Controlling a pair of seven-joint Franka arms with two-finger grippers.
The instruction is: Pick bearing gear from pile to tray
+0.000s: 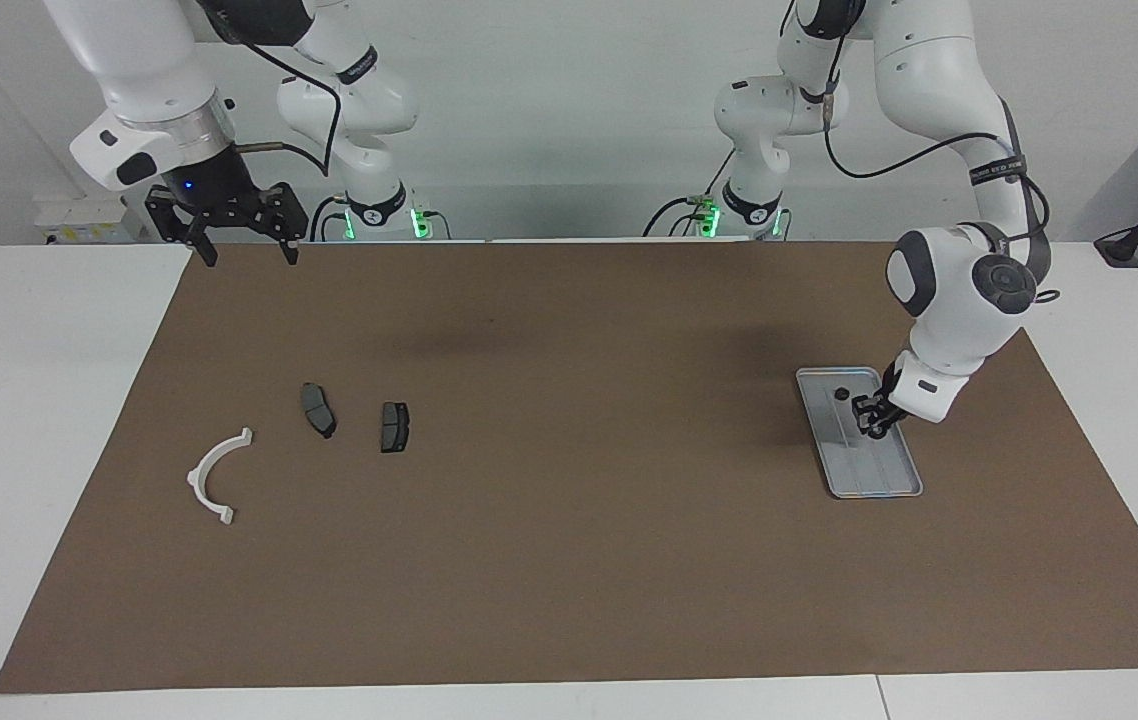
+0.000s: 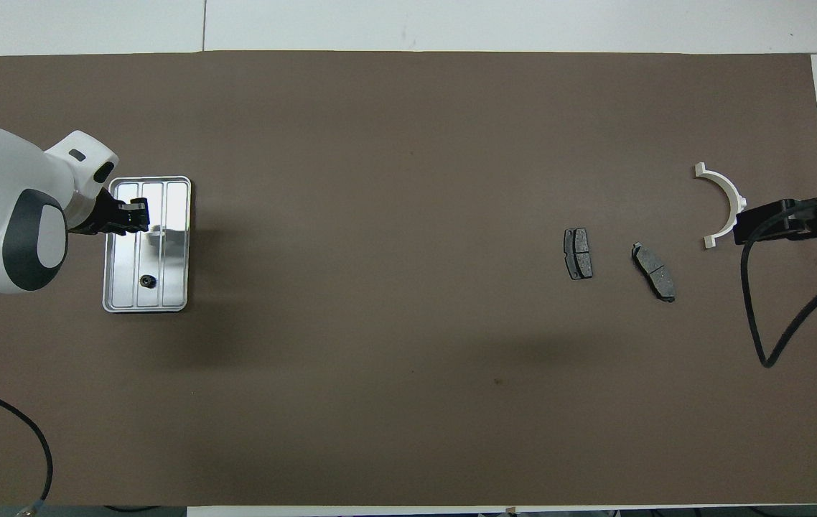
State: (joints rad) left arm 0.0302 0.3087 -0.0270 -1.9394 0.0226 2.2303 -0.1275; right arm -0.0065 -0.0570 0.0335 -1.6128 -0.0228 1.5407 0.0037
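A small black gear (image 1: 841, 394) lies in the tray (image 1: 887, 486), at the end of it nearer the robots. The tray sits flat on the brown mat (image 1: 569, 560) toward the left arm's end of the table.

The left gripper (image 1: 870, 424) hangs low over the middle of the tray, just past the gear on the side farther from the robots. Its fingers are drawn in narrow, nearly together. Something dark sits at the tips, but I cannot tell whether it is a part or only the fingertips themselves. I also cannot tell whether the tips touch the tray floor. From above, the left gripper (image 2: 137, 214) reaches in across the tray's rim (image 2: 110, 244) from the outer side, and the gear (image 2: 146, 281) is apart from it.

Well away, toward the right arm's end, lies the rest of the pile: two dark pads (image 1: 319, 409) (image 1: 394, 426) side by side, and a white half-ring (image 1: 216, 476) a little farther from the robots and nearer that end.

The right gripper (image 1: 241, 246) waits high over the mat's corner by its base, jaws wide, holding nothing.
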